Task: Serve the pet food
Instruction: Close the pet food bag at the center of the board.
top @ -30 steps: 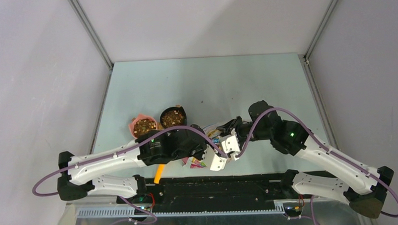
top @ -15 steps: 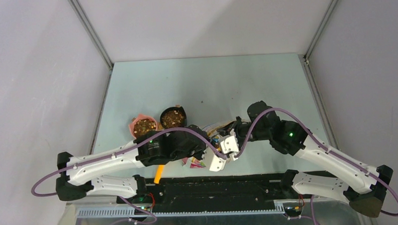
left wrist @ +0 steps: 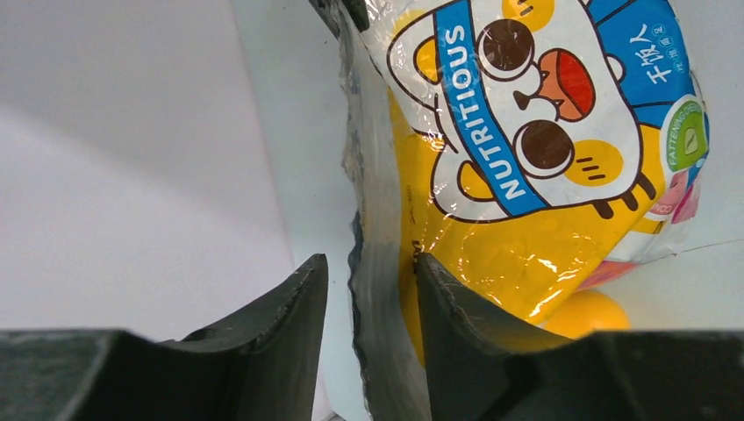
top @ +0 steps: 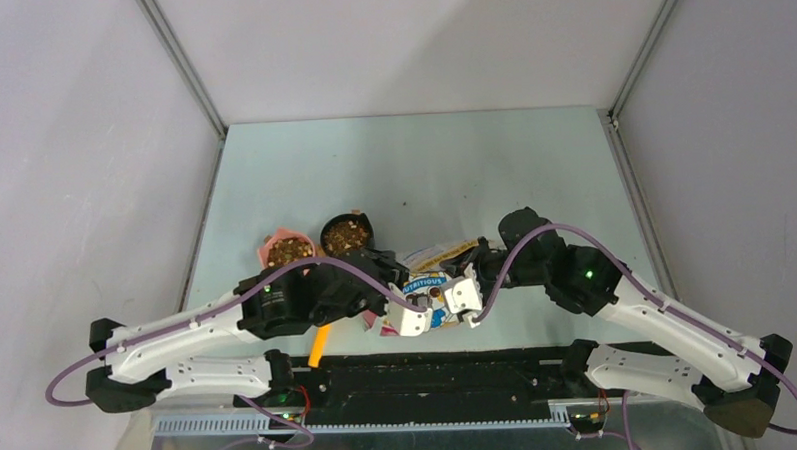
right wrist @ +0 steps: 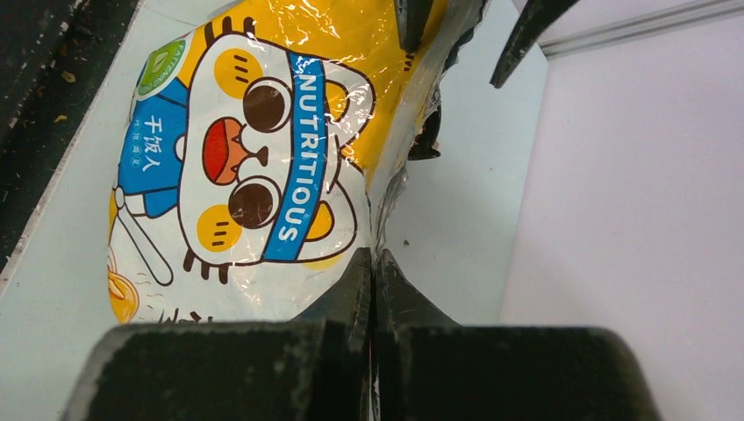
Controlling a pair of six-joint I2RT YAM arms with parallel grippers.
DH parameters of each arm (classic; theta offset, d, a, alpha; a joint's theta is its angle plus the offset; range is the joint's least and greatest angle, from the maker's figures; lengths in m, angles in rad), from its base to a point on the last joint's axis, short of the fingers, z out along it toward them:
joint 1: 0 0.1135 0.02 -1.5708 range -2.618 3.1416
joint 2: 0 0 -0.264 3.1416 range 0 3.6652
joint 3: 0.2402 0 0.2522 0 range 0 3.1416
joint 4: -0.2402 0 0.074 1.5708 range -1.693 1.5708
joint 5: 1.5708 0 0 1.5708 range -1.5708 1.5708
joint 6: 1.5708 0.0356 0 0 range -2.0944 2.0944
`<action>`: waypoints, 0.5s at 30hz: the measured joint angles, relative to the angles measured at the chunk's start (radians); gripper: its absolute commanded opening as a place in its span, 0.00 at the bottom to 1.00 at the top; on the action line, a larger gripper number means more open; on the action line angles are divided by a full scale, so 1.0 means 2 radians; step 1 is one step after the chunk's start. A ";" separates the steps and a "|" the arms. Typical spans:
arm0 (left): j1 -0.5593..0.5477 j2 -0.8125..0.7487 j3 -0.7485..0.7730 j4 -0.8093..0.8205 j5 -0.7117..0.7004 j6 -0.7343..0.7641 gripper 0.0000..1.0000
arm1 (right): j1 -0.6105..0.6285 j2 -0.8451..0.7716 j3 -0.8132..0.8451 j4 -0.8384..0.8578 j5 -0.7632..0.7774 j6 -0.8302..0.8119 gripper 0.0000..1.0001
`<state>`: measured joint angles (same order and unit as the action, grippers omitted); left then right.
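Between the arms, on the table (top: 422, 164), sits one cat-printed bag (top: 428, 269). The right gripper (right wrist: 373, 263) pinches its edge, and the left gripper (left wrist: 368, 263) stands spread astride it. I'd close the left squarely before pulling. Two containers, a pink cup (top: 273, 245) and a dark cup (top: 326, 228), hold the pet food (top: 347, 234). One yellow scoop (top: 320, 345) lies nearby.

We take this for a robotics lab test cell: a pale table (top: 412, 159) boxed in on the left, right and far sides by plain grey panels (top: 72, 146) joined with aluminium rails (top: 181, 64), and purple cables (top: 49, 389) looping off two robot arms (top: 178, 331) bolted along the near edge.
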<state>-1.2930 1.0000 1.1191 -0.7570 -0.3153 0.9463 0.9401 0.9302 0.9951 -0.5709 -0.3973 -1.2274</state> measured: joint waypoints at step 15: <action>0.012 0.001 0.001 -0.020 0.006 -0.001 0.00 | 0.013 -0.003 -0.003 0.029 0.076 0.030 0.00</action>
<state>-1.2682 1.0023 1.1206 -0.7971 -0.3023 0.9440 0.9668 0.9234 0.9886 -0.5121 -0.2451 -1.1675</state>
